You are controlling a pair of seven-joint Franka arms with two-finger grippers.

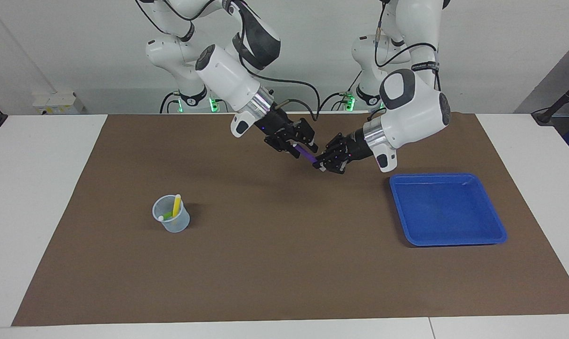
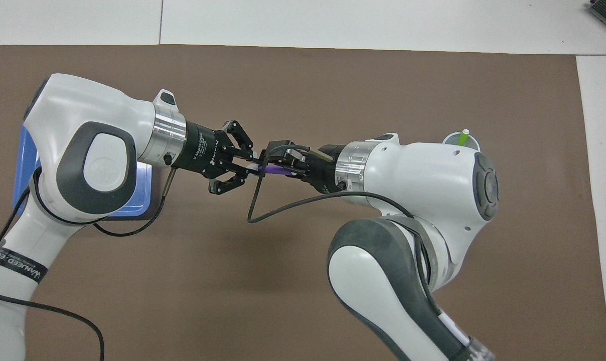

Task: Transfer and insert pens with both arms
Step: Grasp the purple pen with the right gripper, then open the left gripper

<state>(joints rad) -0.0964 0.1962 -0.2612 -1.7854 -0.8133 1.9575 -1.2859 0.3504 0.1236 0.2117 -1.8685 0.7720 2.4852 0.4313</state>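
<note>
Item: purple pen (image 1: 306,153), airborne at upper centre of frame over the brown mat (image 1: 284,263), spanning both grippers.
Right gripper (image 1: 297,149): still closing around the pen's upper end.
Left gripper (image 1: 323,165): at the pen's lower end; grip state cannot be told.
Handling note: one gripper should likely let go only once the other is firm.
Clear cup (image 1: 171,214), lower left of frame: holds yellow pen (image 1: 176,203) and green pen (image 1: 166,216).
Blue tray (image 1: 494,226), lower right.
</note>
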